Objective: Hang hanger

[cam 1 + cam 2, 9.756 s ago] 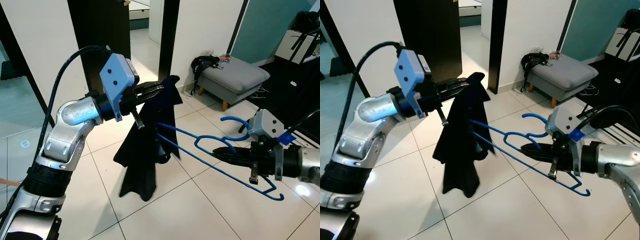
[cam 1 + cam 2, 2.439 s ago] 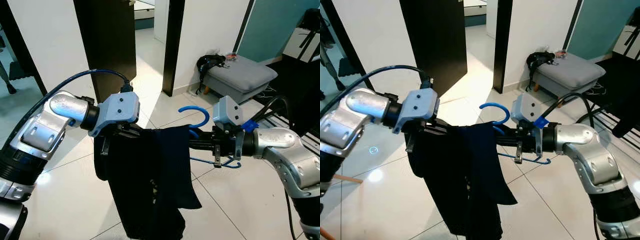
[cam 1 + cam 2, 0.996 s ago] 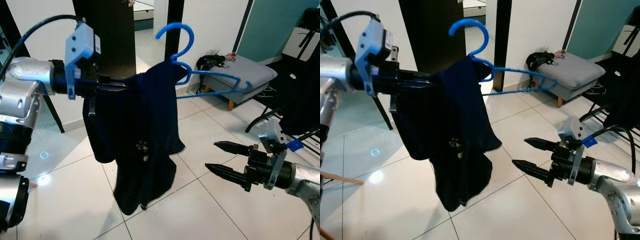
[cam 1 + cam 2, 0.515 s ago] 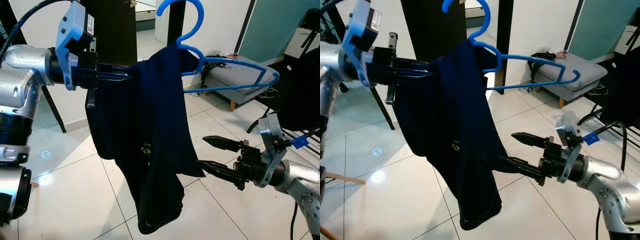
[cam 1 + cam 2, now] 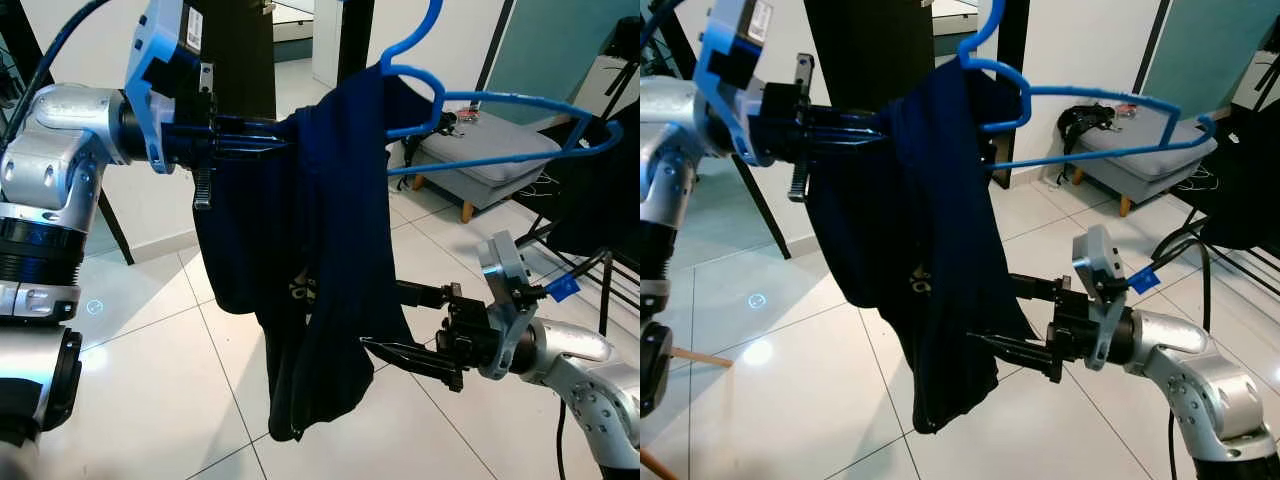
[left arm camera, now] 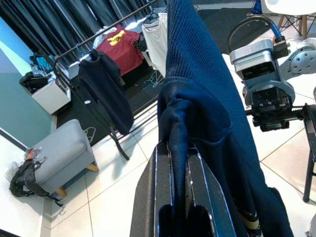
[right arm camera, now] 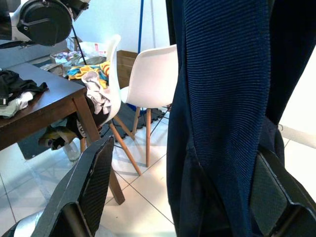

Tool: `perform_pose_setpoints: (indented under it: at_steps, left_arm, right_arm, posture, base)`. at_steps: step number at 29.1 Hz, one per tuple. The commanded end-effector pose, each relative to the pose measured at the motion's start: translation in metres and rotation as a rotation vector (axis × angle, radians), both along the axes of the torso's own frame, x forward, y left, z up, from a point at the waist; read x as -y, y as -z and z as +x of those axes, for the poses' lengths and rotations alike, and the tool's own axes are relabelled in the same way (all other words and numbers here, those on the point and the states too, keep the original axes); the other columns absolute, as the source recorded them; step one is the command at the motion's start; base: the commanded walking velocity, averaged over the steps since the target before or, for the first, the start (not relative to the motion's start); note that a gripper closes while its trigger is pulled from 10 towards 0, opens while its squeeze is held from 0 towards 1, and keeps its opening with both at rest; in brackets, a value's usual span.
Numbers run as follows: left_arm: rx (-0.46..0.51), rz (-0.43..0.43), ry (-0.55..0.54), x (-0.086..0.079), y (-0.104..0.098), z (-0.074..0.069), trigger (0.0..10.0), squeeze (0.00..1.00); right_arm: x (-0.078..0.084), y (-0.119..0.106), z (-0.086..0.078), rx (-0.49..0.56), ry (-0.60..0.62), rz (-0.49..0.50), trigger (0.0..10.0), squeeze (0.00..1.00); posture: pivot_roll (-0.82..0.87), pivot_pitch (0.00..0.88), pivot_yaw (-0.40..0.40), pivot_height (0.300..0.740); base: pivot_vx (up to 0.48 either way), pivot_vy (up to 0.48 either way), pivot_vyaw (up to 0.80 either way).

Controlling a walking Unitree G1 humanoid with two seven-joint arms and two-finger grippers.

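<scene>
A blue plastic hanger is held high, its hook reaching past the top of the eye views. A dark navy garment is draped over its left shoulder and hangs down long. My left gripper is shut on the garment's bunched top; in the left wrist view the cloth is pinched between the black fingers. My right gripper is open and level at the garment's lower right edge. The right wrist view shows the cloth hanging between its two spread fingers.
A grey padded stool with a black bag beside it stands behind the hanger. A clothes rail with hung clothes runs along the right. A dark table and white chairs stand beyond. White tiles cover the floor.
The hanger and garment have shifted right and a little higher with my left arm. My open right gripper has moved left, so its fingers now straddle the garment's lower edge.
</scene>
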State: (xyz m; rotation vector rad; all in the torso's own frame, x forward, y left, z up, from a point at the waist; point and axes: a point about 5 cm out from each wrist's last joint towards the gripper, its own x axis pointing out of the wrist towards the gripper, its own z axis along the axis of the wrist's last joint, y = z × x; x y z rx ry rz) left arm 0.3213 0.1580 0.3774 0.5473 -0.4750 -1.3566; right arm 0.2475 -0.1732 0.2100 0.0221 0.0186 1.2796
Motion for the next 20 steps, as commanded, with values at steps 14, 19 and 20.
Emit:
perform_pose_setpoints:
  at_steps: [14,19,20]
  left_arm:
    - [0.060,-0.059,-0.017,-0.005,-0.020,-0.002,10.0,0.00]
    - [0.068,-0.082,-0.028,-0.010,-0.026,-0.003,10.0,0.00]
    - [0.070,-0.093,-0.034,-0.013,-0.029,-0.003,10.0,0.00]
  right_arm:
    - [0.005,0.011,-0.003,-0.041,0.020,-0.120,0.0,0.00]
    - [0.007,0.015,-0.002,-0.051,0.037,-0.145,0.0,0.00]
    - [0.008,0.017,-0.002,-0.054,0.042,-0.152,0.0,0.00]
  posture:
    - [0.00,0.058,0.018,0.740]
    - [0.00,0.054,0.017,0.740]
    - [0.00,0.054,0.017,0.740]
  base:
    - [0.000,0.000,0.00]
    - [0.000,0.000,0.00]
    - [0.000,0.000,0.00]
